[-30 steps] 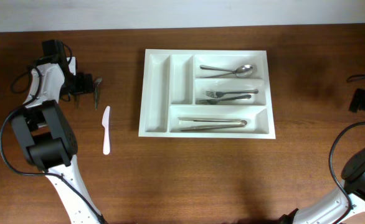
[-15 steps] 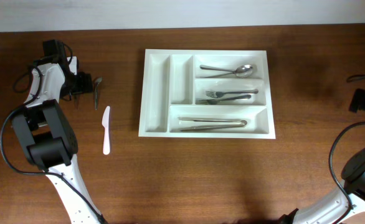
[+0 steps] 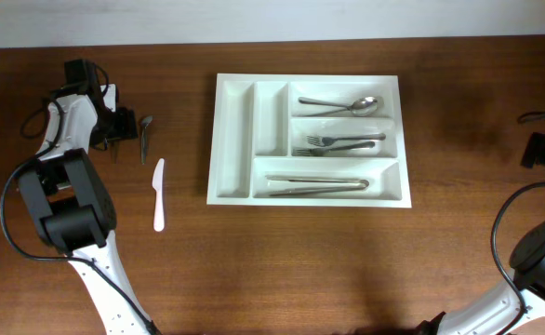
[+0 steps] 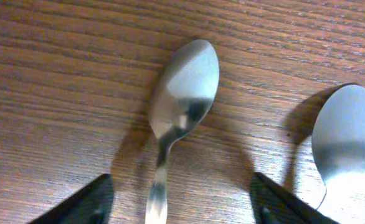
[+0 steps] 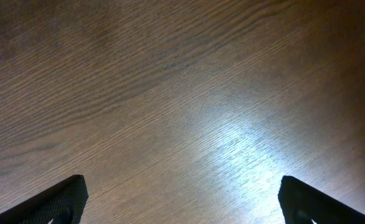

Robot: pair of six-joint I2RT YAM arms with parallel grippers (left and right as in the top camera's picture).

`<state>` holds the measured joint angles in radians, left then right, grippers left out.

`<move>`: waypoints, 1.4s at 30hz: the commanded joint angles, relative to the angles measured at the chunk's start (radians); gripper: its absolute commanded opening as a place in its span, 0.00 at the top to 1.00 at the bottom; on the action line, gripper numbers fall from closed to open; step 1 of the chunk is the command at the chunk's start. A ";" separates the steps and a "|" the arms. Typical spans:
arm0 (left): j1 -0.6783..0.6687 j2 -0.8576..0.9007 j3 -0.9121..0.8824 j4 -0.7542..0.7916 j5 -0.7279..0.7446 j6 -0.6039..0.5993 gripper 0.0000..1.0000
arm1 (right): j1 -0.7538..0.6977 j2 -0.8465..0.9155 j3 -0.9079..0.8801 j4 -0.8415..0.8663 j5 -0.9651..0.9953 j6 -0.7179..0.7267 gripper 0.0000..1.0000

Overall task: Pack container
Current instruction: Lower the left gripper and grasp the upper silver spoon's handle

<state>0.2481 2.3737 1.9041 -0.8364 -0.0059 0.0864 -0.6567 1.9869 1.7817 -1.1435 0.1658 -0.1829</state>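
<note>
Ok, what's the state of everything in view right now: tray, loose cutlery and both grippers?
White rectangular plastic cutlery tray: three long compartments filled, two narrow ones empty.
Silver metal spoon: lying on the table, ungripped.
Second silver spoon: lying beside it.
White plastic knife: on the table, outside the tray.
Left gripper: open, straddling the first spoon's handle.
Right gripper: open, empty.

I see a dark brown, wood-grained table [image 3: 282, 270]. The white container [image 3: 213, 140] sits flat on it, near the middle and toward the far edge. Well to the container's left, a white plastic knife [image 3: 159, 194] lies lengthwise on the bare wood. Just beyond the knife, a metal spoon [image 4: 184, 87] lies on the wood. A second spoon [image 4: 347, 140] lies near it, their bowls apart.
</note>
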 commanded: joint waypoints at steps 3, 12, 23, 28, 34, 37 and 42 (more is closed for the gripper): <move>0.004 0.056 -0.003 -0.005 -0.015 0.005 0.46 | 0.002 -0.002 -0.005 0.000 -0.001 0.009 0.01; 0.004 0.056 -0.003 -0.001 -0.016 0.005 0.67 | 0.002 -0.002 -0.005 0.000 -0.001 0.009 0.01; 0.003 0.056 -0.003 0.022 -0.016 0.005 0.82 | 0.002 -0.002 -0.005 0.000 -0.002 0.009 0.01; 0.003 0.056 -0.003 0.033 -0.015 0.005 0.85 | 0.002 -0.002 -0.005 0.000 -0.001 0.008 0.01; 0.003 0.056 -0.003 0.037 -0.015 0.005 0.86 | 0.002 -0.002 -0.005 0.000 -0.002 0.009 0.01; 0.003 0.055 -0.003 0.037 -0.015 0.005 0.90 | 0.002 -0.002 -0.005 0.000 -0.002 0.009 0.01; 0.003 0.055 0.000 0.035 -0.015 0.005 0.90 | 0.002 -0.002 -0.005 0.000 -0.001 0.009 0.01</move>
<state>0.2481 2.3806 1.9076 -0.7990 -0.0036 0.0864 -0.6567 1.9869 1.7817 -1.1435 0.1658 -0.1829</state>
